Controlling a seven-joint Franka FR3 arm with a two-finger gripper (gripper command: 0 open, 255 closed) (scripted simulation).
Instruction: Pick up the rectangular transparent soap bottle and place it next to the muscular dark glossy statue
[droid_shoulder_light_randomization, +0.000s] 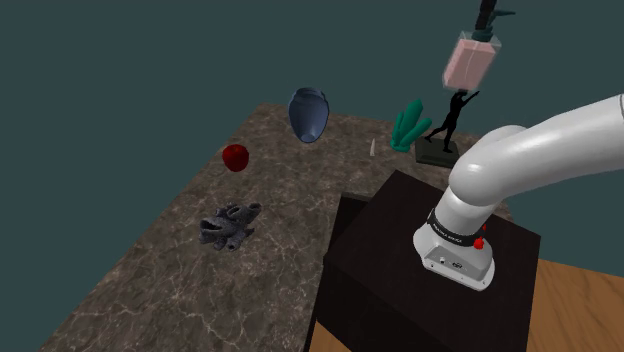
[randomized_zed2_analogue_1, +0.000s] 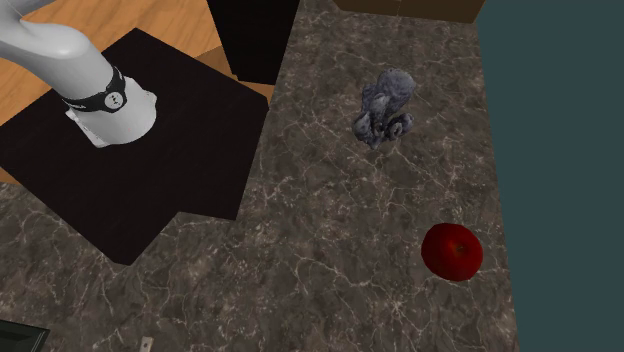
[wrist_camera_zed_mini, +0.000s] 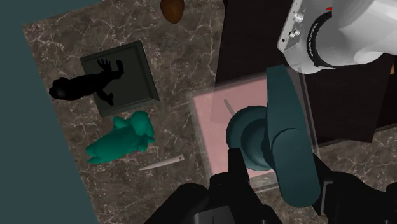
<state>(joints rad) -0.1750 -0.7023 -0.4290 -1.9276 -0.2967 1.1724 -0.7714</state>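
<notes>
Tool (wrist_camera_zed_mini: 280, 179): black fingers drawn narrow onto the teal pump (wrist_camera_zed_mini: 280, 127) of the soap bottle, clasping it from both sides in the wrist view.
Soap bottle (wrist_camera_zed_mini: 213, 121): one, rectangular with clear walls. In the shoulder view it hangs high off the worktop, just above the statue.
Container contents: pink liquid fills the bottle's body.
Statue (wrist_camera_zed_mini: 86, 86): one glossy black muscular figure on a dark square base (wrist_camera_zed_mini: 137, 60). The wrist view looks down on it a little way from the bottle, while the shoulder view shows it upright near the worktop's far edge.
Green figure (wrist_camera_zed_mini: 121, 140): one, teal-green and lobed, just beside the statue's base, on the side toward the shoulder view's left.
White sliver (wrist_camera_zed_mini: 162, 164): one thin pale stick lying near the green figure.
Brown thing (wrist_camera_zed_mini: 172, 9): one rounded shape at the worktop's edge in the wrist view; what it is cannot be told.
Blue vessel (droid_shoulder_light_randomization: 308, 113): one, seen in the shoulder view, well apart from the statue.
Red apple (droid_shoulder_light_randomization: 235, 157): one, seen in both exterior views.
Grey lumpy figure (droid_shoulder_light_randomization: 230, 225): one, near the apple; the second exterior view shows it closer up.
Arm (droid_shoulder_light_randomization: 540, 150): white, rising from the black stand (droid_shoulder_light_randomization: 400, 270).
Worktop (droid_shoulder_light_randomization: 150, 260): dark veined stone.
Wooden floor (randomized_zed2_analogue_1: 170, 15): beside the stand.
</notes>
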